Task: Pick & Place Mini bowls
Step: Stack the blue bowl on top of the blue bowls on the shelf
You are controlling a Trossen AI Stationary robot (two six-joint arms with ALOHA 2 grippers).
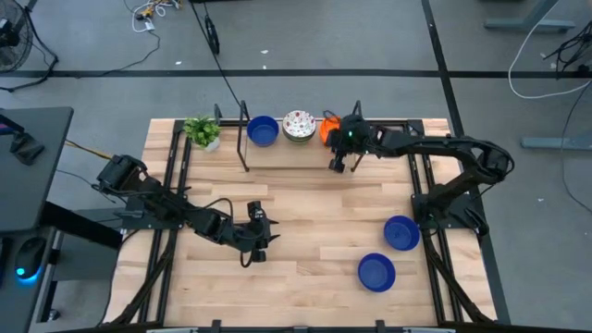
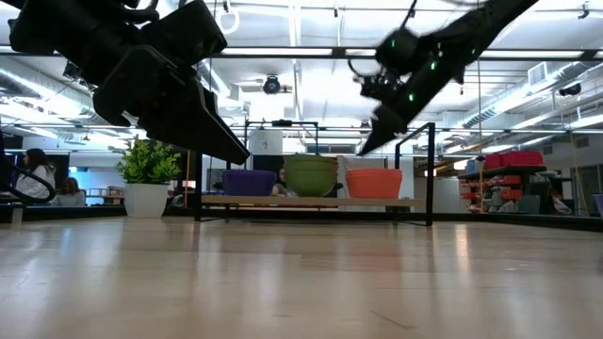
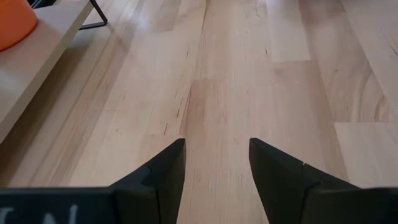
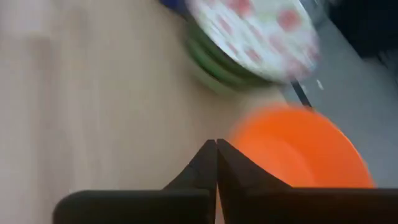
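My right gripper (image 1: 344,165) hangs closed and empty beside the orange bowl (image 1: 327,129) on the far shelf (image 1: 277,147). My left gripper (image 1: 256,250) waits part open, holding nothing, over the table (image 1: 314,222).

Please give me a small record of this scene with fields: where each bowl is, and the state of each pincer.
shelf: blue bowl, speckled bowl, orange bowl, in a row
table, right side: two blue bowls
plant: on table, left of shelf
left pincer: open, empty, above table middle
right pincer: shut, empty, beside orange bowl
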